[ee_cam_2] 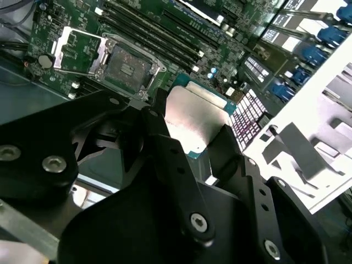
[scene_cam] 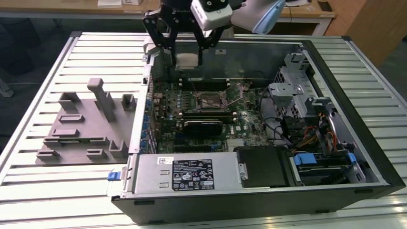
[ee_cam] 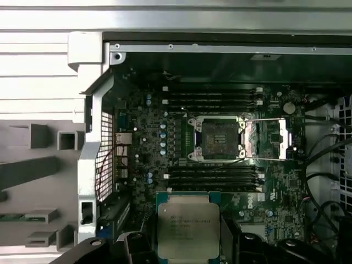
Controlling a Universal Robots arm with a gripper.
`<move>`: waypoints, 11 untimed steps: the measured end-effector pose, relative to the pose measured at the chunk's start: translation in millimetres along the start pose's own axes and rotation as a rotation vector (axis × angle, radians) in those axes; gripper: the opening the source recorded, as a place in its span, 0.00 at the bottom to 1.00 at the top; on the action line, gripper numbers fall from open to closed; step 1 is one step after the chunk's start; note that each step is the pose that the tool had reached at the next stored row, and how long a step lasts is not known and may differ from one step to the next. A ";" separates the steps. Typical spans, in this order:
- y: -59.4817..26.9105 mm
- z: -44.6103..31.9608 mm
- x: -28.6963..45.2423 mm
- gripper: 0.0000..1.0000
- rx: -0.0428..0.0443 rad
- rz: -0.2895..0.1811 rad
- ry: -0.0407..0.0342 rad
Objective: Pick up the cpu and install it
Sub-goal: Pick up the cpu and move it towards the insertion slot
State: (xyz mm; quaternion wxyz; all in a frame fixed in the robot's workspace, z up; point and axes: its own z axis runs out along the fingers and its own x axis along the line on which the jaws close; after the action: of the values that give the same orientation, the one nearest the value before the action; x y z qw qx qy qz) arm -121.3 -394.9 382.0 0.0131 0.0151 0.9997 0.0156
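Observation:
My black gripper (scene_cam: 186, 59) hangs over the far end of the open computer case (scene_cam: 375, 167), shut on the cpu (scene_cam: 186, 61), a flat square chip with a silvery top. In both wrist views the cpu (ee_cam_2: 195, 118) (ee_cam: 187, 226) sits between the two fingers (ee_cam_2: 165, 148), held by its opposite edges above the green motherboard (ee_cam: 143, 137). The cpu socket (scene_cam: 210, 100) (ee_cam: 220, 137) (ee_cam_2: 127, 67) lies open and bare near the board's middle, its metal load plate (ee_cam: 269, 140) swung aside. The cpu is up in the air, short of the socket.
A grey plastic fixture tray (scene_cam: 83, 124) lies beside the case at the exterior view's left. Memory slots (ee_cam: 212, 98) flank the socket. A black block (scene_cam: 203, 125), the power supply (scene_cam: 184, 174), a drive cage (scene_cam: 292, 95) and cables (scene_cam: 299, 131) crowd the case.

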 end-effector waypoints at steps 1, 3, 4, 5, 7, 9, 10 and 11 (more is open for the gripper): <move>0.0 1.8 -1.4 0.54 0.0001 0.000 0.0004; 0.0 5.6 -4.1 0.54 0.0002 0.000 0.0011; 0.0 7.4 -5.4 0.54 0.0002 0.000 0.0016; 0.0 9.2 -6.5 0.54 0.0002 0.000 0.0019; -0.1 12.9 -8.6 0.54 0.0002 0.000 0.0025; -0.2 16.6 -10.4 0.54 0.0002 0.000 0.0031; -0.2 18.5 -11.2 0.54 0.0002 0.000 0.0032; -0.2 20.3 -11.9 0.54 0.0003 0.000 0.0034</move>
State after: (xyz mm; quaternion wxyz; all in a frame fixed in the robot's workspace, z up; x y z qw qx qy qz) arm -108.9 -394.8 362.0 0.0114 0.0152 0.9997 0.0155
